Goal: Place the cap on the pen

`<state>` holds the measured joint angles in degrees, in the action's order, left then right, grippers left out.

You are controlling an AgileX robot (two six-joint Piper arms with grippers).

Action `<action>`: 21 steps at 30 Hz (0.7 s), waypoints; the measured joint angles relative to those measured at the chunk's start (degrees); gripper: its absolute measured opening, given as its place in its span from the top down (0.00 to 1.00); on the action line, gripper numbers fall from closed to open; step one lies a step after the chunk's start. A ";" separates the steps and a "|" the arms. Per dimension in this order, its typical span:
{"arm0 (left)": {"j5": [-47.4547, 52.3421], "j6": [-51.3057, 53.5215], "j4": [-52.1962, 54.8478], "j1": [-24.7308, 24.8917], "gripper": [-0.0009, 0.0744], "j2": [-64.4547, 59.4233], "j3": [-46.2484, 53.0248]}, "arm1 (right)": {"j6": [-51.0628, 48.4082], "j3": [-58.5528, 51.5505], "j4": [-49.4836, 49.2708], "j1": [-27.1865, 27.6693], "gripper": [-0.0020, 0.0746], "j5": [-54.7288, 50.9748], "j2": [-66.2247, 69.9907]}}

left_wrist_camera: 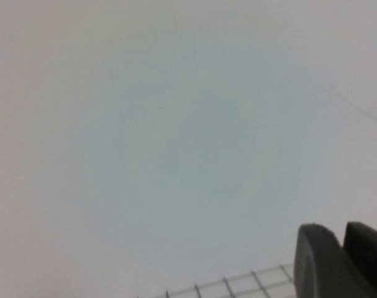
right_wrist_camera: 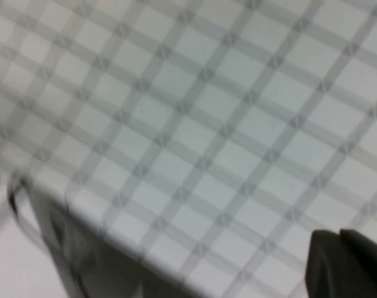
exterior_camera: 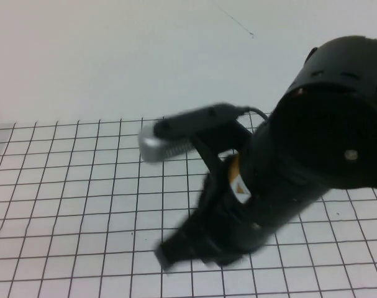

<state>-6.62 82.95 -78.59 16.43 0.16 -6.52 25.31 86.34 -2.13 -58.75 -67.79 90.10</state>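
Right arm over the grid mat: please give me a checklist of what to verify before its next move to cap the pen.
1. Pen located: not ok. No view shows a pen or a cap.
2. Right gripper state: ok, shut; only its dark fingertips show in the right wrist view, with nothing visibly held.
3. Right gripper position: cannot tell exactly; in the high view the right arm is blurred, well above the grid mat.
4. Left gripper state: nearly shut, cannot tell whether on something; it points at the pale wall, past the mat's edge.
5. Mat under the right arm: cannot tell, the arm hides it.
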 joint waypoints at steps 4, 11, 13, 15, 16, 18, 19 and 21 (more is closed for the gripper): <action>-2.56 0.03 -0.67 -0.25 0.91 0.00 5.96 | -22.09 -2.11 -11.38 -0.61 0.98 -7.51 -2.69; -6.41 -12.26 1.86 -0.35 0.91 0.04 6.70 | -45.43 -5.52 -19.49 -0.53 0.98 4.14 -14.45; -7.75 -21.68 10.05 -0.35 0.91 0.04 6.70 | -45.45 -8.84 -17.67 -0.08 0.98 13.64 -19.89; -7.40 -29.60 21.02 -0.35 0.91 0.04 6.70 | -44.16 -13.05 -17.03 1.99 0.98 23.60 -25.48; -6.62 -33.28 27.06 -0.35 0.91 0.04 6.70 | -43.78 -15.82 -16.78 3.63 0.98 27.54 -28.40; -3.45 -41.92 38.39 -1.20 0.91 0.04 6.70 | -43.78 -22.08 -15.56 7.29 0.98 32.24 -33.88; -0.62 -47.96 45.03 -2.01 0.91 0.04 6.70 | -43.78 -25.45 -14.89 9.59 0.98 34.29 -36.94; 5.71 -60.68 56.93 -3.74 0.91 0.04 6.70 | -43.78 -31.70 -14.70 13.85 0.98 37.34 -42.56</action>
<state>-0.90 22.27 -21.66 12.70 0.20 0.18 -18.48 54.63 -16.83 -44.90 -30.45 47.53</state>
